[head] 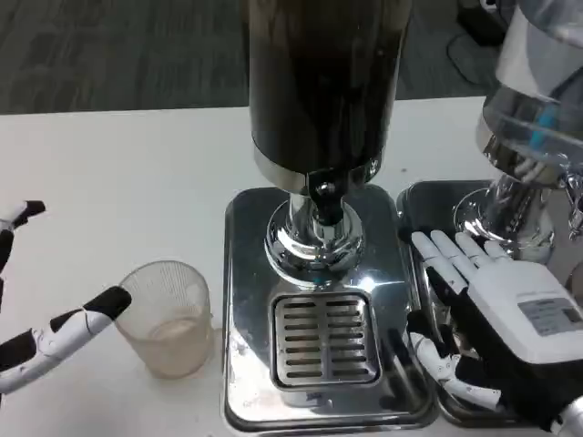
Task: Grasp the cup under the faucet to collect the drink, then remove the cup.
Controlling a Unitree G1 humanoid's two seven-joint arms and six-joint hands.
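Clear ribbed plastic, the cup point(168, 317) stands upright on the white worktop point(127, 182) at about eight o'clock from the faucet point(321, 194), just beside the left edge of the chrome drip tray point(241, 273) and not under the spout. The left hand point(46, 319) is released, its fingers spread wide; one black fingertip point(111, 301) lies at the cup's nine o'clock side, touching or nearly so. The right hand point(496, 319) lies flat and open, grasping nothing, at three o'clock from the slotted grate point(326, 339), over the seam with the neighbouring dispenser's tray point(428, 202). The dark drink dispenser point(323, 82) rises at twelve o'clock.
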